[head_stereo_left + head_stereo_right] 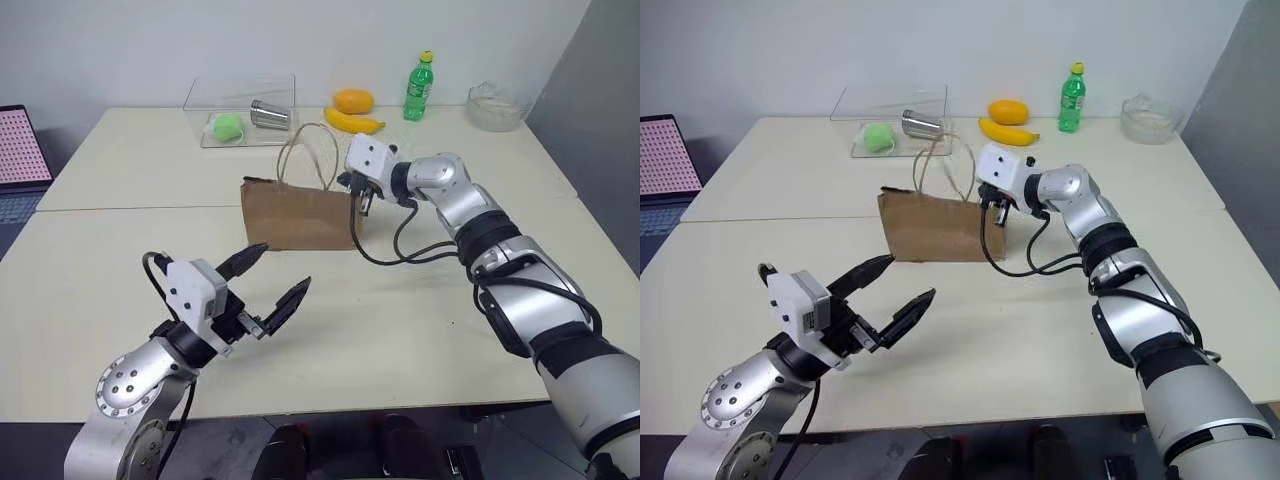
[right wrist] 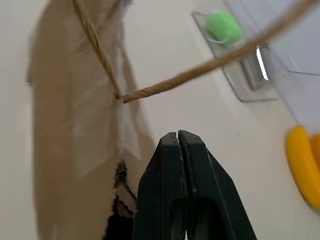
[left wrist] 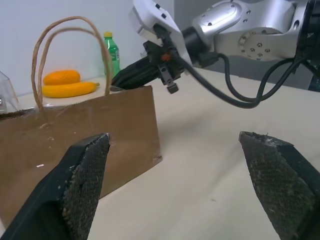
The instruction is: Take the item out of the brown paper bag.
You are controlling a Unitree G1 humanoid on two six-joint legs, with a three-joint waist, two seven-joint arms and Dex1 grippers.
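The brown paper bag (image 1: 298, 213) is seen upright on the surface (image 1: 420, 320), and the item cannot be made out inside it. The right gripper (image 2: 178, 137) is poised at the bag's open top near the loop handles (image 1: 308, 152), jaws pressed together on nothing. The left gripper (image 1: 276, 282) is held above the surface, well short of the bag, jaws spread wide apart.

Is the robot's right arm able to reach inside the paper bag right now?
Probably yes: the right tool is at the brown paper bag's open top edge, nothing blocking it, though its fingers are shut.
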